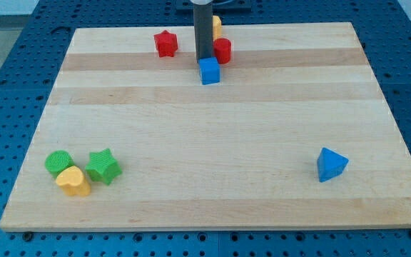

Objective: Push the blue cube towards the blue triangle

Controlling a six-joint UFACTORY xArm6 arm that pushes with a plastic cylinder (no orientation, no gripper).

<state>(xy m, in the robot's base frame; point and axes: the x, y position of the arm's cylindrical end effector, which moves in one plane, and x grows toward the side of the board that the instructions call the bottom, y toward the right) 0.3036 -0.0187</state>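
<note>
One relation settles your coming move: the blue cube [210, 71] sits near the view's top, just past the middle, and the blue triangle [331, 165] lies well apart from it, down toward the view's bottom right. Your push therefore has to run diagonally, down and to the right across the table [205, 143]. My tip [204, 58] stands at the cube's upper edge, slightly to its left, touching it or very nearly so; you cannot tell which from here. That side looks about right for the diagonal, though a tip placed further left would probably aim the cube truer.

You have no jaws on this arm, only the dark rod, which hangs upright from the view's top. Close by, a red cylinder [222, 51] sits just right of the rod, a yellow block [216, 27] shows behind it, and a red star [165, 43] lies to its left.
</note>
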